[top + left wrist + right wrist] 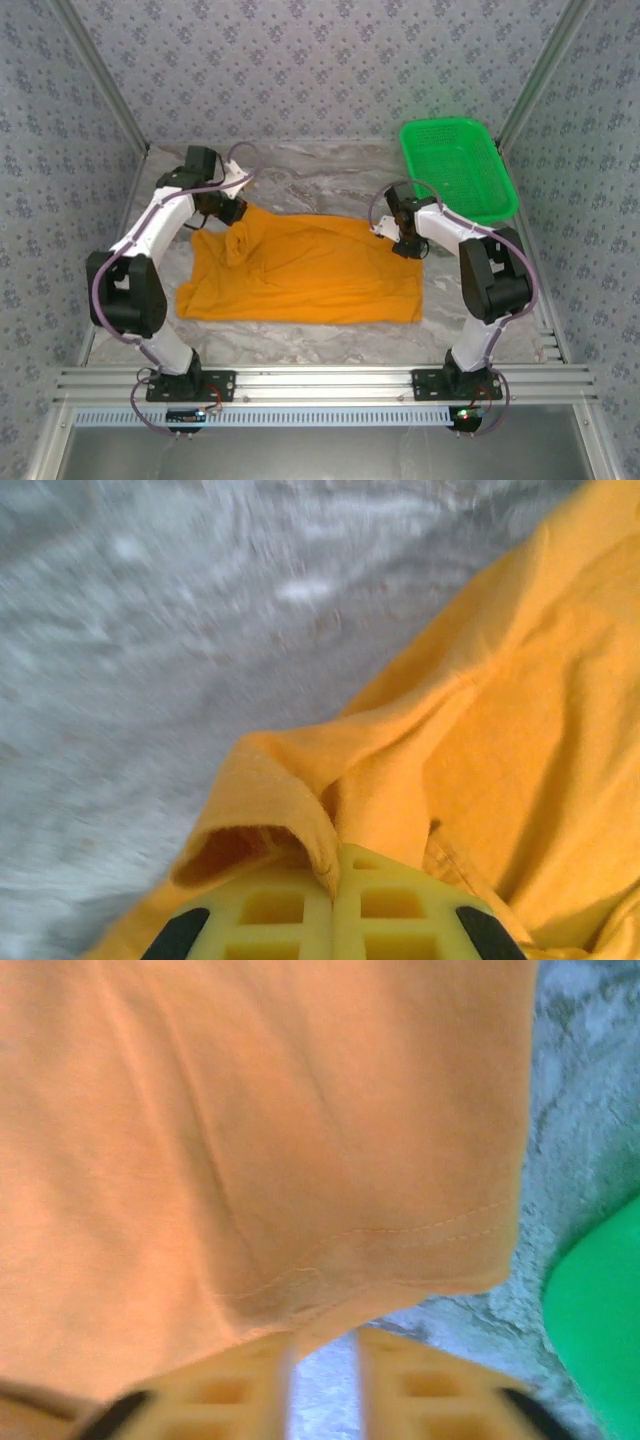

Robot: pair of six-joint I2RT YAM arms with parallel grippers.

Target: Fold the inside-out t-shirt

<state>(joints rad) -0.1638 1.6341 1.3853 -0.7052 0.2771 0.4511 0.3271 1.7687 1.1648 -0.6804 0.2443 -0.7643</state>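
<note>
Top external is showing one table (330, 180), one orange shirt (310, 275), two arms, left (150, 240) and right (480, 260), and one green basket (457, 165). The shirt is lying spread across the table's middle, bunching at its 10 o'clock corner. The basket is sitting at 1 o'clock, apart from it. Left wrist is adding what the overhead cannot: the left gripper (335, 865) is pressing together, pinching a raised fold of shirt. Right wrist is showing the right gripper (325, 1345) standing spread, with bare table between its fingers and the stitched hem lying just past their tips.
</note>
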